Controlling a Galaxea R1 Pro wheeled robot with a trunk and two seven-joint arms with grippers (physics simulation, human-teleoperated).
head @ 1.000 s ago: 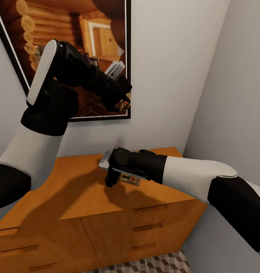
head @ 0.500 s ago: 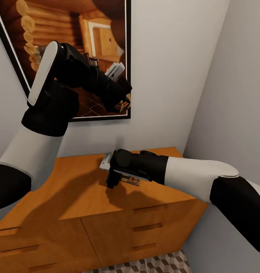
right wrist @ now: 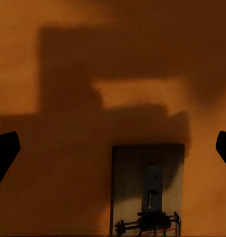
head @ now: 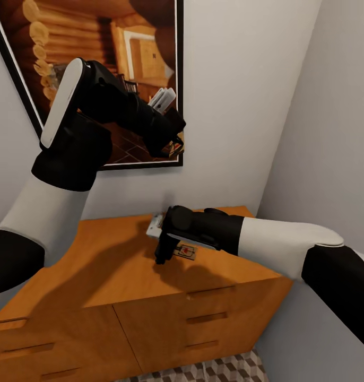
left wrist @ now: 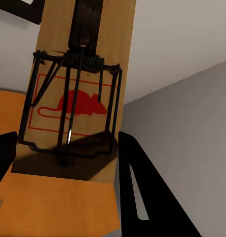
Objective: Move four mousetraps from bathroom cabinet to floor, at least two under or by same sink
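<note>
Cabinet (head: 97, 276) top carries a mousetrap (head: 185, 251) lying flat just under the right tool (head: 162, 258), whose fingers stand wide apart and empty, the trap's long axis running between them; left tool (head: 174, 144), raised, grips another trap (left wrist: 76, 94)

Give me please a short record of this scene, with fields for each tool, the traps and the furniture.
left tool: raised before the framed picture, shut on a mousetrap
right tool: open, low over the cabinet top
second mousetrap: flat on the cabinet top, under the right tool
floor tiles: cube pattern, below the cabinet
</note>
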